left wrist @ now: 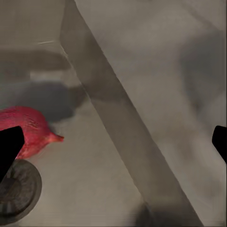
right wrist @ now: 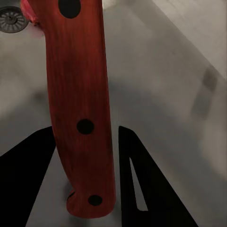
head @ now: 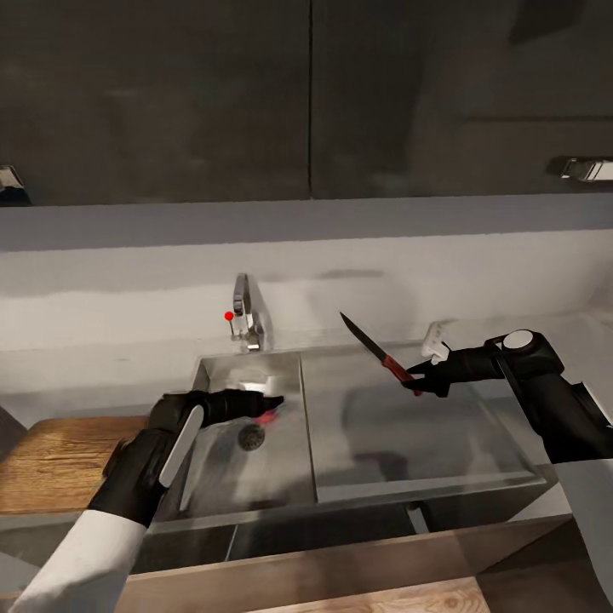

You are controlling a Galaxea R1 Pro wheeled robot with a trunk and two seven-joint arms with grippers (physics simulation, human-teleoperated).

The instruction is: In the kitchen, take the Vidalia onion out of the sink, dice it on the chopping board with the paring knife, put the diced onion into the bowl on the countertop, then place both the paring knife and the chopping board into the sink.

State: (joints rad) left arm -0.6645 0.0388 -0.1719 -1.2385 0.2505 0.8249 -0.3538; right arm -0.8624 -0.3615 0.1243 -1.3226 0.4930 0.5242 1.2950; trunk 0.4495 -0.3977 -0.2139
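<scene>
The Vidalia onion (head: 271, 417) (left wrist: 29, 128), a pinkish-red lump, lies on the floor of the sink (head: 285, 460) beside the drain (left wrist: 16, 189). My left gripper (head: 266, 403) (left wrist: 113, 144) reaches into the basin and stands open, one fingertip (left wrist: 9, 147) just in front of the onion, the other far off it. Over the steel drainboard (head: 409, 434), my right gripper (head: 417, 375) (right wrist: 85, 142) is shut on the red handle of the paring knife (head: 379, 351) (right wrist: 80, 94), blade pointing up and left. The chopping board (head: 60, 460) lies on the countertop (head: 102, 366) left of the sink. The bowl is out of view.
The chrome tap (head: 245, 315) with a red dot stands behind the basin. Dark wall cabinets (head: 306, 94) hang above a pale backsplash. A small white object (head: 434, 342) sits behind the right gripper. The counter's front edge (head: 340, 553) runs below the sink.
</scene>
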